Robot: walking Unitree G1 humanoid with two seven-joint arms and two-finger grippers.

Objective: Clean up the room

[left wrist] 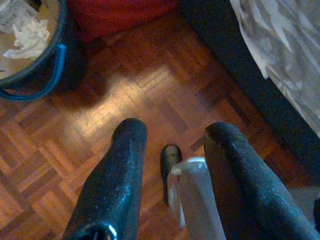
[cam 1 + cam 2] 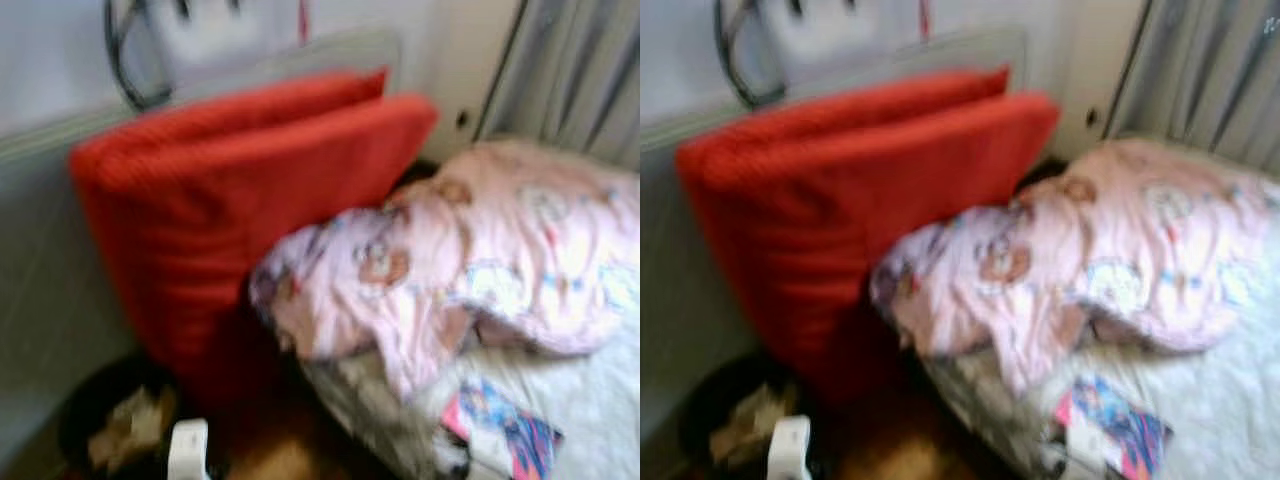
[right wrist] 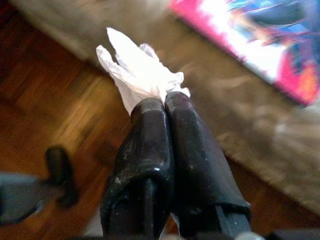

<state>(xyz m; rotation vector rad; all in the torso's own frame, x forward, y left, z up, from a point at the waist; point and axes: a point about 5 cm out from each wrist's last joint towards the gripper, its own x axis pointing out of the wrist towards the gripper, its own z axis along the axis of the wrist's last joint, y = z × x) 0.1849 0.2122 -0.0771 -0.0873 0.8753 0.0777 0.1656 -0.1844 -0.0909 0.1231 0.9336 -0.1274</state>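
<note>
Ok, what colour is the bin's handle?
Blue, on the dark round bin; the handle shows best in the left wrist view.

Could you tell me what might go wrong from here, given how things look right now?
1. The right claw pinches only an edge of the crumpled white tissue; it could tear or slip out onto the wooden floor.
2. The head views are blurred, so aiming for the waste bin beside the red cushion may miss.

A cushion (image 2: pixel 240 210) stands far left, leaning against the wall, with a crumpled duvet (image 2: pixel 460 260) just to its right on the bed (image 2: pixel 590 400). A booklet (image 2: pixel 500 430) lies on the bed's near edge. Near left, on the floor (image 1: pixel 150 95), sits a bin (image 1: pixel 35 50) holding paper scraps (image 1: pixel 25 35).
</note>
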